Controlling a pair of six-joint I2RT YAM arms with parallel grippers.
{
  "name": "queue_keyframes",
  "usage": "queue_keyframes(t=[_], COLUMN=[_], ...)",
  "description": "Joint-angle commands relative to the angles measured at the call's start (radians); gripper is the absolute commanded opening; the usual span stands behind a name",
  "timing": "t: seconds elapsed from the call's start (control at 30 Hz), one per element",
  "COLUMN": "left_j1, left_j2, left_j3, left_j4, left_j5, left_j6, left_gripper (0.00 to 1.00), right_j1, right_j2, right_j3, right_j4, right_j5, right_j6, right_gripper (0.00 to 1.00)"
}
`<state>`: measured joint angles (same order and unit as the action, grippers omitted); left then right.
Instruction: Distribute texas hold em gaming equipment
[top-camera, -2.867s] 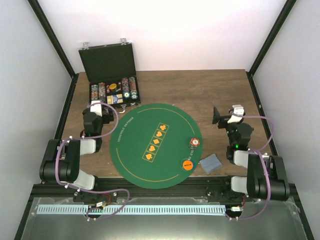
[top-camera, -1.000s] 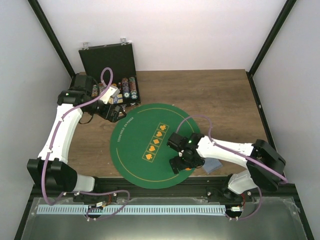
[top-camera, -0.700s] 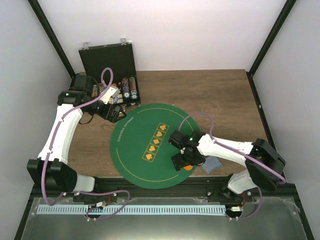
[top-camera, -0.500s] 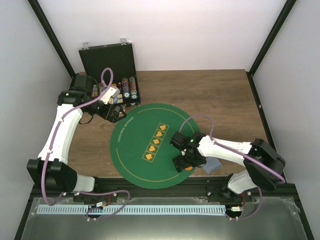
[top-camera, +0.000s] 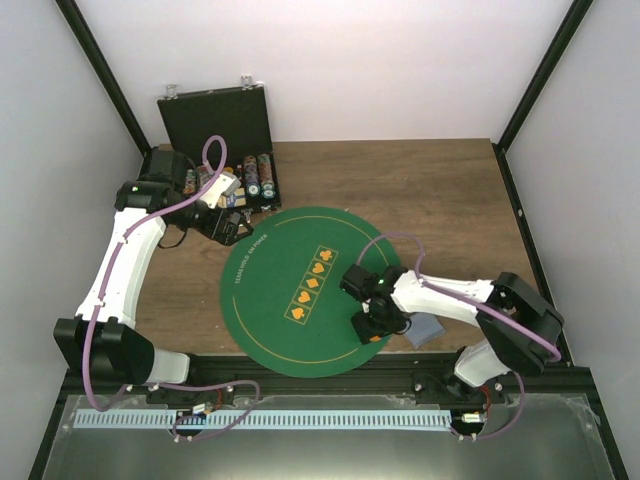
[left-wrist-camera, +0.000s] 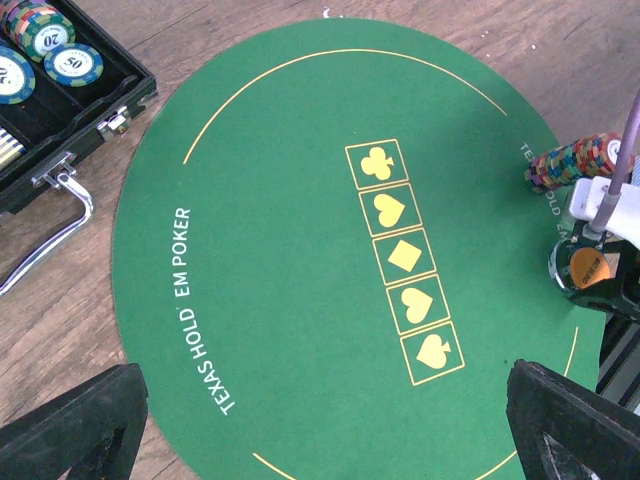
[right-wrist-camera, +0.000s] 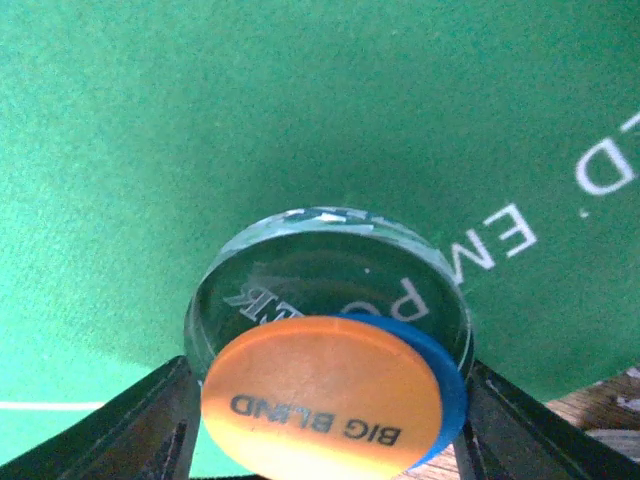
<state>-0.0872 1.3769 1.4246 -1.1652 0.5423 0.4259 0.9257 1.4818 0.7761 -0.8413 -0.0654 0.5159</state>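
At the far left of the table (top-camera: 420, 190) a black case (top-camera: 215, 120) stands with its lid up, and rows of chips (top-camera: 255, 175) fill its tray. The left claw (top-camera: 228, 224) hangs just in front of the case, over the far left rim of the round green mat (top-camera: 290, 260). Its fingers (left-wrist-camera: 75, 430) are spread wide and hold nothing.

On the right part of the mat lies a leaning stack of chips (left-wrist-camera: 575, 160). Just nearer than that, at the mat's near right edge, the right claw (right-wrist-camera: 328, 400) is down on the felt. Its fingers (right-wrist-camera: 150, 420) stand on either side of three stacked pieces: an orange disc (right-wrist-camera: 325, 395) marked BIG BLIND on top, a blue disc (right-wrist-camera: 445, 385) under it and a clear disc (right-wrist-camera: 320, 265) at the bottom. The fingers sit close against the clear disc's sides, but I cannot tell whether they pinch it.

A folded grey-blue cloth (top-camera: 425, 328) lies on the table just right of the mat.
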Motion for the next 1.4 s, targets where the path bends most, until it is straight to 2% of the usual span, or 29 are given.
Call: queue_keyframes(t=[0.0, 0.2, 0.63, 0.77, 0.93, 1.03, 1.13, 1.23, 1.37], left_j1=[-0.004, -0.004, -0.005, -0.005, -0.013, -0.058, -0.133, -0.213, -0.310], left_j2=[-0.016, -0.016, -0.016, -0.014, -0.009, -0.004, 0.006, 0.016, 0.034], left_j3=[-0.002, -0.001, 0.011, 0.001, -0.009, -0.026, -0.048, -0.085, -0.122], left_j4=[-0.011, -0.015, -0.030, -0.026, -0.024, -0.009, 0.010, 0.038, 0.068], left_j5=[0.001, 0.003, 0.010, -0.002, 0.039, 0.052, 0.006, -0.046, -0.079], left_j6=[0.019, 0.026, 0.042, 0.047, 0.068, 0.074, 0.091, 0.100, 0.112], left_gripper=[0.99, 0.99, 0.99, 0.99, 0.96, 0.95, 0.94, 0.93, 0.94], right_j1=[0.008, 0.060, 0.096, 0.096, 0.096, 0.095, 0.095, 0.096, 0.096], right_j2=[0.031, 0.094, 0.307, 0.269, 0.149, 0.082, 0.045, 0.042, 0.059], right_j3=[0.034, 0.126, 0.378, 0.346, 0.223, 0.152, 0.098, 0.089, 0.102], right_j4=[0.035, 0.050, 0.090, 0.058, 0.016, 0.001, -0.003, -0.004, -0.013], right_j5=[-0.041, -0.055, -0.063, -0.078, -0.139, -0.173, -0.171, -0.146, -0.114], right_j6=[-0.002, -0.006, -0.087, -0.072, -0.013, 0.025, 0.048, 0.054, 0.047], right_gripper=[0.63, 0.47, 0.46, 0.46, 0.44, 0.44, 0.44, 0.52, 0.77])
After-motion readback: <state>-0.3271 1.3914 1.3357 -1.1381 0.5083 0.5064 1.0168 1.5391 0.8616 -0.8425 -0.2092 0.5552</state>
